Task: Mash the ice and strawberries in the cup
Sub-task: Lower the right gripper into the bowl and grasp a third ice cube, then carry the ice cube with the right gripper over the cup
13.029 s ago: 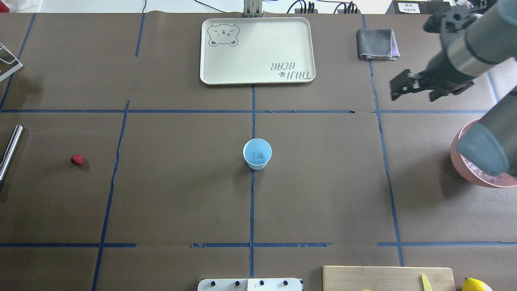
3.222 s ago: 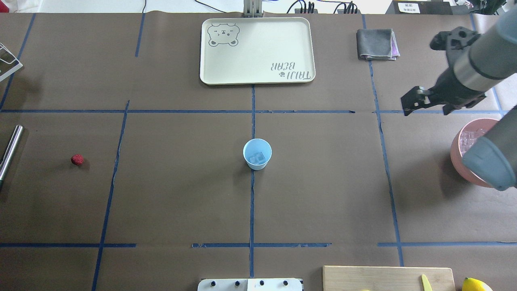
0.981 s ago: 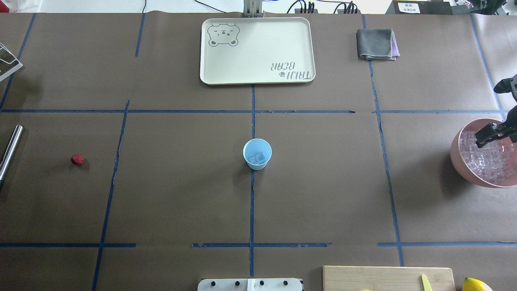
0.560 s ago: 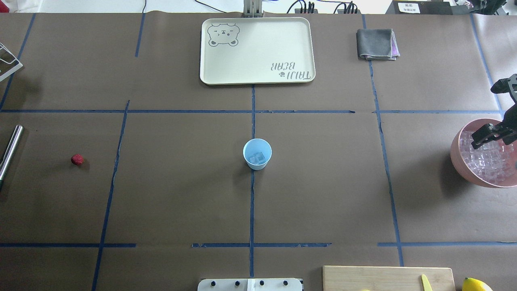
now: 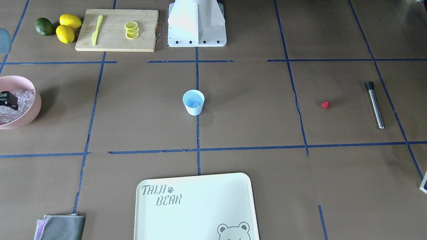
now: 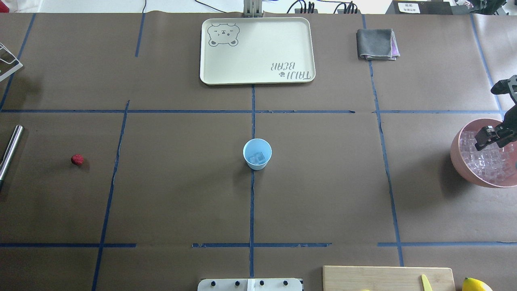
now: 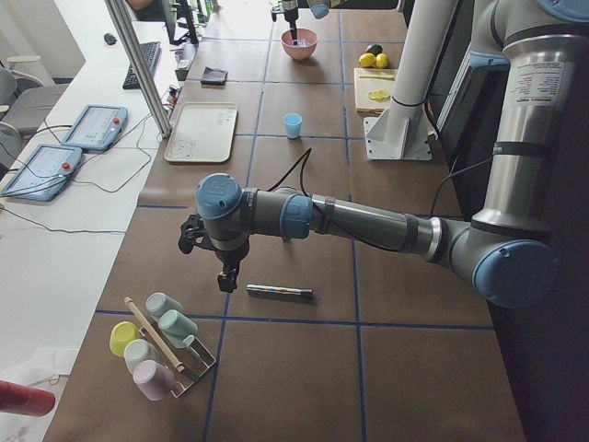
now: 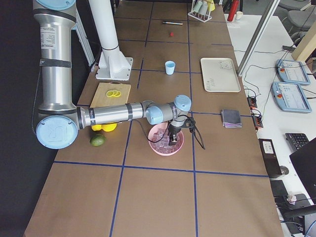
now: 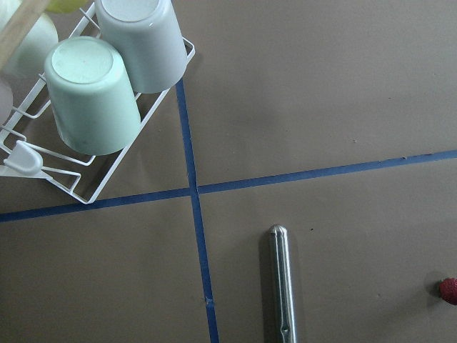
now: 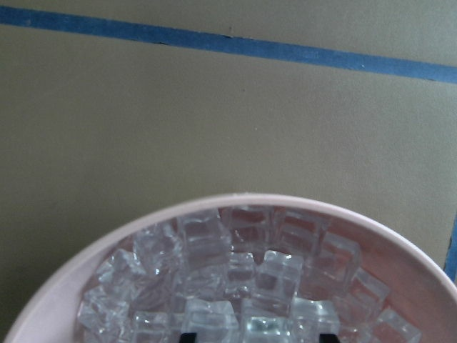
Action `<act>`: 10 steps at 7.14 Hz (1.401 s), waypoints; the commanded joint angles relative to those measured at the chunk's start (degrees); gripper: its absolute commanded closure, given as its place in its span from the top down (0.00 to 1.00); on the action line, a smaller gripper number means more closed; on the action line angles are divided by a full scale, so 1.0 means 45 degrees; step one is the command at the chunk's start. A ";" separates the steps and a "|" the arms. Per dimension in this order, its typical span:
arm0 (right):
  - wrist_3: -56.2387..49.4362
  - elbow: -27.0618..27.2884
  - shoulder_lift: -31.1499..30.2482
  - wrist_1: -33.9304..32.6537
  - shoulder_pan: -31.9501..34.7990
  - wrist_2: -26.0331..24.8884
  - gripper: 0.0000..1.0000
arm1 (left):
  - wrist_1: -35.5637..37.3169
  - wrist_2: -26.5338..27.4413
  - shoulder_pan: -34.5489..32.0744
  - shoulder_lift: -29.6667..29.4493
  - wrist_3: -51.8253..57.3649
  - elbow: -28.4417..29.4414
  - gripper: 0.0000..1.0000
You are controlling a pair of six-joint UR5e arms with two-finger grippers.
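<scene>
A cream tray (image 6: 258,48) printed TAIJI BEAR is lying at the table's far edge, with a folded grey cloth (image 6: 376,43) sitting near it. A wooden cutting board (image 5: 113,38) is carrying a yellow knife (image 5: 96,29) and stacked lemon slices (image 5: 131,30), with two lemons (image 5: 70,21) and a dark green fruit (image 5: 44,26) resting beside it. A black-tipped steel rod (image 5: 374,105) is lying near a white wire rack (image 9: 23,158) holding upturned pastel cups (image 9: 93,96), and a pink bowl (image 5: 30,116) is sitting at the opposite end

On tray (image 5: 206,206) — "TAIJI BEAR"

Glassy clear ice (image 10: 214,286), smooth pink plastic bowl (image 10: 239,200), matt brown paper tabletop (image 10: 178,114).
</scene>
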 commanded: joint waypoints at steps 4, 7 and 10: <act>0.0133 0.1802 -0.0006 -0.0891 0.1703 0.1248 0.00 | 0.0007 0.0000 0.0000 -0.0038 0.0000 0.0000 1.00; 0.2652 0.3666 0.2540 -0.3437 0.0311 0.1211 0.00 | -0.0013 0.0000 0.0000 -0.0038 -0.0254 -0.0020 1.00; 1.0191 0.2854 0.7419 -0.3418 -0.4528 -0.1624 0.00 | -0.0013 0.0000 0.0020 -0.0018 -0.0273 0.0000 1.00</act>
